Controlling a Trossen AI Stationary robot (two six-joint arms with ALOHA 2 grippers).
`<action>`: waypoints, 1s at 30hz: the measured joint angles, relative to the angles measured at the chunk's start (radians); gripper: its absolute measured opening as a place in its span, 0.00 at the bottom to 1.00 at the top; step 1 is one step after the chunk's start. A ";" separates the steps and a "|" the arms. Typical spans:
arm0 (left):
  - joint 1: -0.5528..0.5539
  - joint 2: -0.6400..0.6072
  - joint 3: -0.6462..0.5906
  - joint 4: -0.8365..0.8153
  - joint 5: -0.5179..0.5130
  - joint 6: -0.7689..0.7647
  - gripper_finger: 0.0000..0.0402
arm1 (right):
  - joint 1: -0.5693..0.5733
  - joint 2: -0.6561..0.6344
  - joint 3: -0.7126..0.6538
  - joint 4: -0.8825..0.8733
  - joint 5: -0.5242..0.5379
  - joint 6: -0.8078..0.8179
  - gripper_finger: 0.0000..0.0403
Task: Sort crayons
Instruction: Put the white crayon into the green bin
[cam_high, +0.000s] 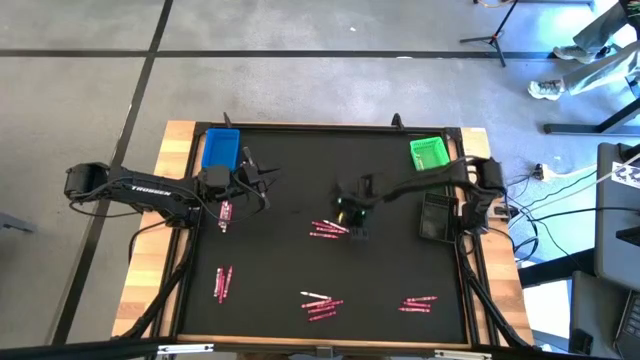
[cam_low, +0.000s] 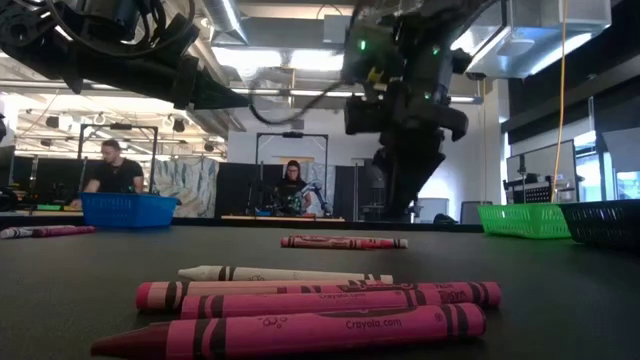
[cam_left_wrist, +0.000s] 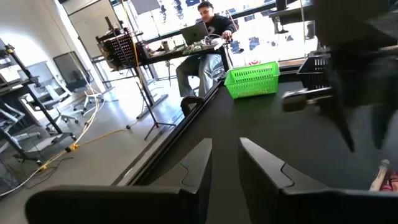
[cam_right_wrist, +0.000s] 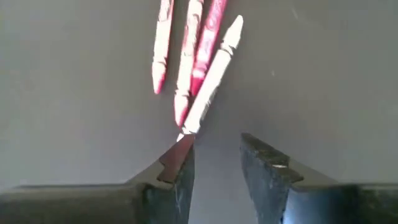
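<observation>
Pink-red crayons lie in several small groups on the black table: one in the middle (cam_high: 328, 229), one by the left arm (cam_high: 224, 212), others along the near edge (cam_high: 320, 303). My right gripper (cam_high: 352, 222) hangs over the middle group, pointing steeply down. It is open (cam_right_wrist: 214, 140), and just beyond its fingers lie three pink crayons (cam_right_wrist: 186, 56) and a white crayon (cam_right_wrist: 214, 74). My left gripper (cam_high: 262, 182) waits level near the blue tray (cam_high: 220, 148), open (cam_left_wrist: 225, 144) with nothing between its fingers. My right gripper has the white crayon's near end (cam_right_wrist: 185, 132) right at the tip of one finger (cam_right_wrist: 180, 158). I cannot tell whether the finger touches it. The crayon lies flat on the table with the pink ones.
A green tray (cam_high: 429, 153) stands at the far right and a dark basket (cam_high: 437, 215) beside the right arm. More crayons lie at the near left (cam_high: 223, 284) and near right (cam_high: 419, 302). People sit at desks beyond the table (cam_low: 113, 170).
</observation>
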 joint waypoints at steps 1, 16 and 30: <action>0.000 0.000 0.000 0.000 0.000 0.000 0.18 | 0.020 0.000 0.000 0.013 0.040 0.024 0.32; -0.001 0.000 0.000 -0.002 0.000 -0.001 0.18 | 0.123 0.045 -0.001 0.171 0.186 0.149 0.32; -0.001 0.000 0.000 0.000 0.002 0.000 0.18 | 0.123 0.054 -0.067 0.176 0.256 0.174 0.32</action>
